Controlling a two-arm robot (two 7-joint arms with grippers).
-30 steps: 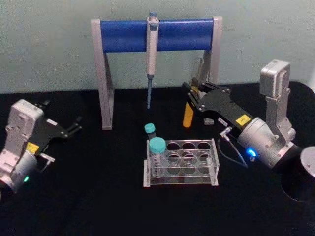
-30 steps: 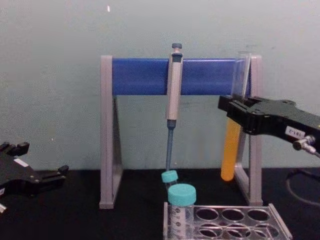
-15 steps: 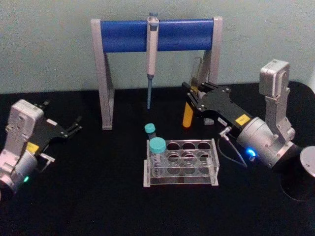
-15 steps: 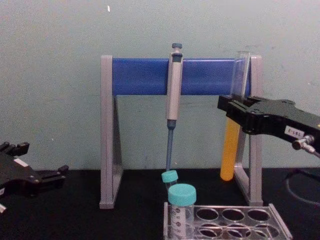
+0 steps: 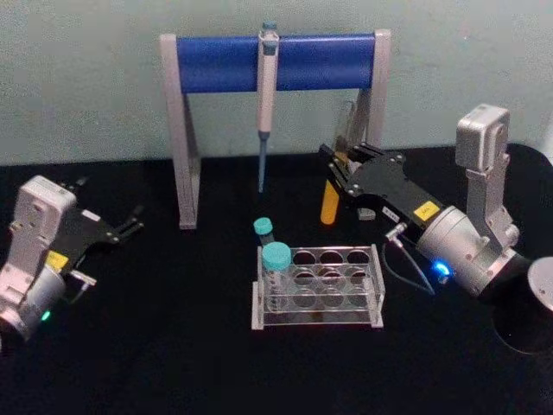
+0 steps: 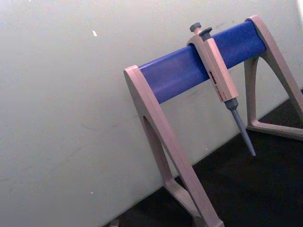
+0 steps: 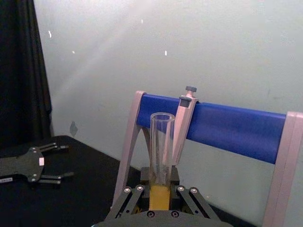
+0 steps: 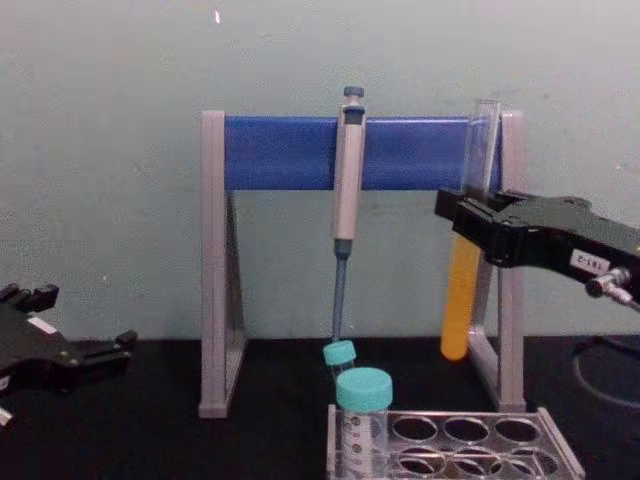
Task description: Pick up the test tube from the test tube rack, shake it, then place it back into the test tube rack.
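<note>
Presently we find the right gripper (image 5: 337, 170) clamped on the upright test tube (image 5: 329, 207); the test tube rack (image 5: 320, 318) lies toward six o'clock, while the left gripper (image 5: 109, 201), splayed, idles at nine.

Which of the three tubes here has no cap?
The tall test tube holding orange-yellow liquid, gripped in the right hand above the table. The other two are short teal-capped vials in the test tube rack.
</note>
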